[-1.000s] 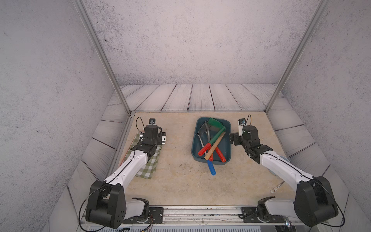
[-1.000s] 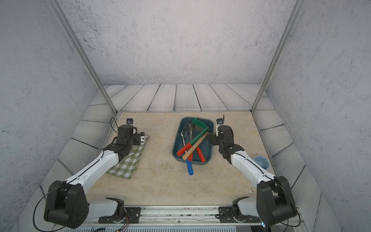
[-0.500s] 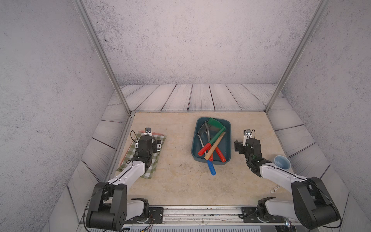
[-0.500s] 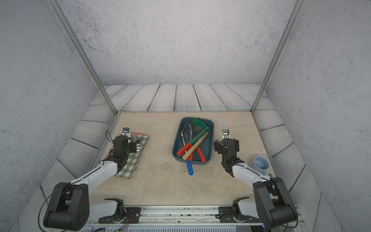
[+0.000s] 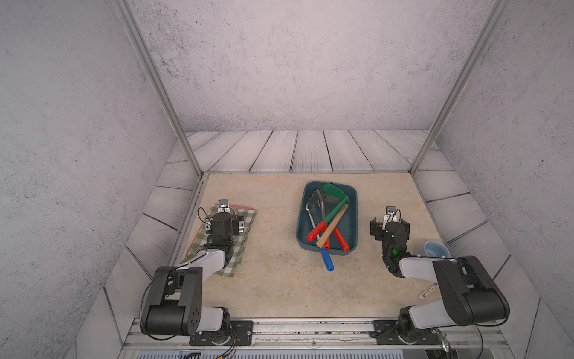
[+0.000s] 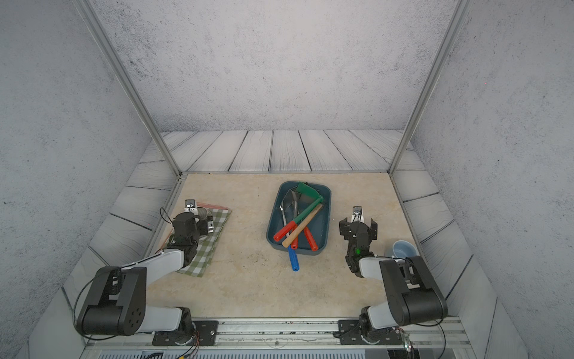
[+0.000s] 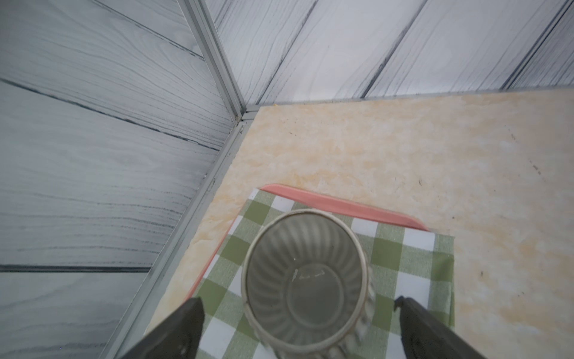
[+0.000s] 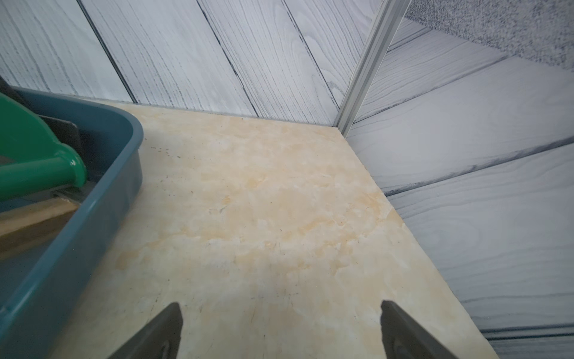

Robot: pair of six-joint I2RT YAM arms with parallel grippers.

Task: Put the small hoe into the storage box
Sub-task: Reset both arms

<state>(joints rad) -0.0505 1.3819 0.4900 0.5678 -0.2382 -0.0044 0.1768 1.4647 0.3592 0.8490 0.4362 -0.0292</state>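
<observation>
Teal storage box [image 5: 348, 224] sits near the right gripper [image 5: 389, 224], whose jaws gape wide, empty.

Place: a robot test cell in a lab, dressed up as a garden-shed corner.
Enclosure: grey stucco-print walls [image 5: 279, 62] and a low band of printed white planks [image 5: 310, 149] are joined by bare aluminium posts [image 5: 161, 93]. One corner is seen just ahead of the left gripper [image 7: 298, 301] and another ahead of the right gripper [image 8: 279, 304].
Mounting: the left arm [image 5: 205, 261] and right arm [image 5: 416, 267] are bolted to a metal rail [image 5: 310, 326] well behind the grippers.
Surface: a beige marble-look tabletop [image 5: 273, 217] is laid under both grippers.
Props: a storage box [image 5: 299, 223] of small garden tools [image 5: 334, 211] is set just beside the right gripper. A ribbed cup [image 7: 304, 273] on a checked cloth [image 5: 245, 230] is seen between the left gripper's jaws.
</observation>
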